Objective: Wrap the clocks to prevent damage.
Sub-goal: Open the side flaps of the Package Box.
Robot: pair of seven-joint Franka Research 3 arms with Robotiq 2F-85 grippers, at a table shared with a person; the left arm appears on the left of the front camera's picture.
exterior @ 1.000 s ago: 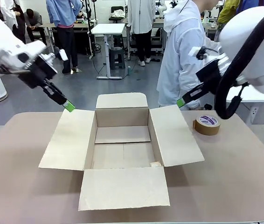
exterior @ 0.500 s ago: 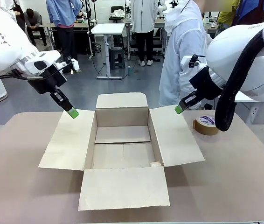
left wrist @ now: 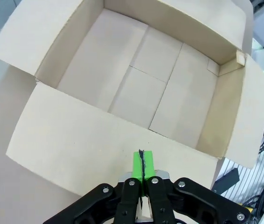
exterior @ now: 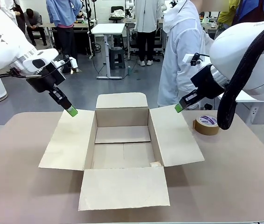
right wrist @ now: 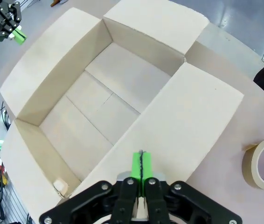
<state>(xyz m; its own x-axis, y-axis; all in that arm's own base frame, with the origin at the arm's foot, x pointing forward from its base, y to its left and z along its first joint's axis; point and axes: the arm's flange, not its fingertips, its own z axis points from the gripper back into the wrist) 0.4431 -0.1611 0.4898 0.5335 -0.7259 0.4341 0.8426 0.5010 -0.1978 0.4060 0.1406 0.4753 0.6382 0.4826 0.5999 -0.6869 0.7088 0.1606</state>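
Closed tight, the left gripper (exterior: 72, 111) has its two green pads pressed together with nothing between them. It points down at the far outer corner of the left flap (exterior: 69, 140) of an open brown cardboard carton (exterior: 121, 116). Whether its tip touches the flap cannot be told. In the left wrist view, the same gripper (left wrist: 142, 163) sits over that flap, with the carton's bare cardboard floor beyond it.

On the other side, the right gripper (exterior: 180, 108) is closed the same way, pads together and holding nothing. It hangs at the far end of the carton's right flap (exterior: 176, 135). In the right wrist view, this gripper (right wrist: 141, 164) sits above the right flap, and the left gripper (right wrist: 15, 33) appears at the far side of the carton.

All four flaps are folded outward, and the carton stands in the middle of a tan surface (exterior: 244, 177). A small pale scrap (exterior: 156, 164) lies in its near right inner corner. A brown tape roll (exterior: 207, 124) lies flat on the surface just beyond the right flap. A person in a white coat (exterior: 183, 51) stands at the far side.
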